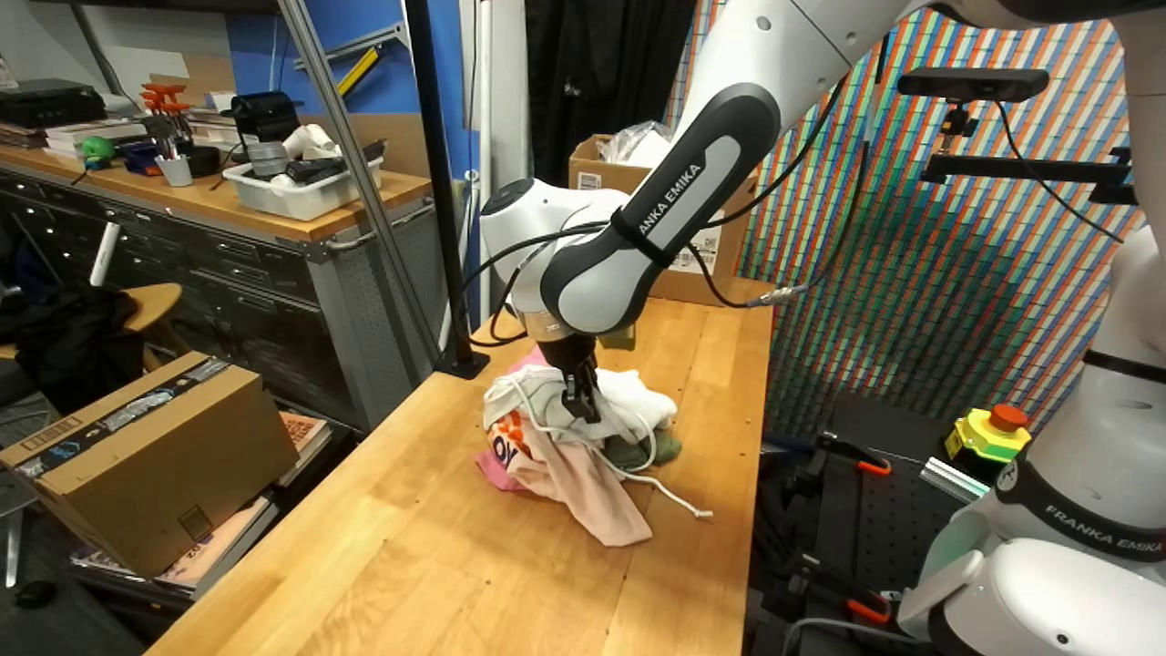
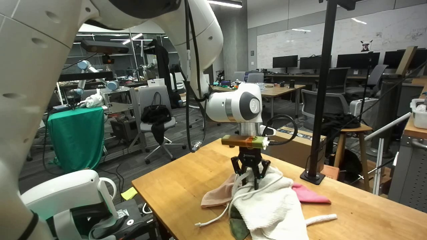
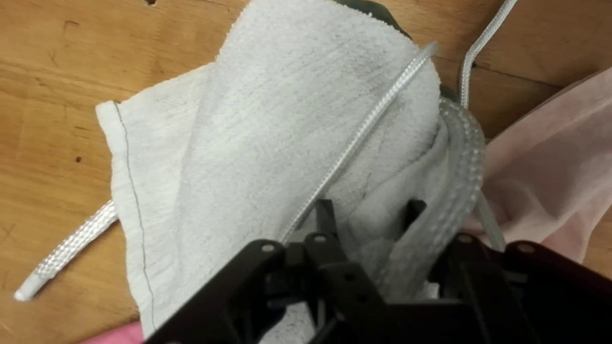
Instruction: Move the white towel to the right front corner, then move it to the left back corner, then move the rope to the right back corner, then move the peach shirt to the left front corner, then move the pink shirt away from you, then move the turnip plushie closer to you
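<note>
The white towel (image 3: 287,119) is found on the table (image 2: 190,170), its long axis directed to the top in the wrist view. Its fold is seen within the gripper (image 3: 370,208); whether gripped, cannot be told.

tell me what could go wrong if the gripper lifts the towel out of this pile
The rope crosses the gripper in the wrist view, so it might snag or come up with the towel. The plush toy, only its green leaves showing past the towel's edge, could roll or be dragged. The pink shirt, peeking out from under the towel in an exterior view, may get pulled along too.
</note>
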{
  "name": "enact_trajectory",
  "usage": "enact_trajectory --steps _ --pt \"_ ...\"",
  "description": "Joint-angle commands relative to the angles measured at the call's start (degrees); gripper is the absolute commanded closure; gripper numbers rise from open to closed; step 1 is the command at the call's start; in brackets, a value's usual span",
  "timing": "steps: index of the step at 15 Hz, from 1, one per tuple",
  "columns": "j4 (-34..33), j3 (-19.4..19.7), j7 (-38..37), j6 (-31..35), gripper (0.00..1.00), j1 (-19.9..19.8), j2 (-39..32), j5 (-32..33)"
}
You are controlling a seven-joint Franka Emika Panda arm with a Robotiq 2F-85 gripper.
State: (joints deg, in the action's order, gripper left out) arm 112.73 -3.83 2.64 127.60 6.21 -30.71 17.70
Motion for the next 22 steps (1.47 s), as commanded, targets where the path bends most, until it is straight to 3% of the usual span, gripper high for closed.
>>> enact_trajectory --steps 1,5,10,22 --pt "-1.28 1.42 -1.05 -3.13 0.87 2.19 0.86 1.62" --pt "-1.77 1.69 -2.16 -11.79 0.96 4.28 3.45 4.13" --pt "-1.48 1.22 -4.91 -22.12 0.91 6.43 7.74 9.25" --pt "-3.09 2.16 -21.07 -25.87 0.92 4.57 20.22 20.42"
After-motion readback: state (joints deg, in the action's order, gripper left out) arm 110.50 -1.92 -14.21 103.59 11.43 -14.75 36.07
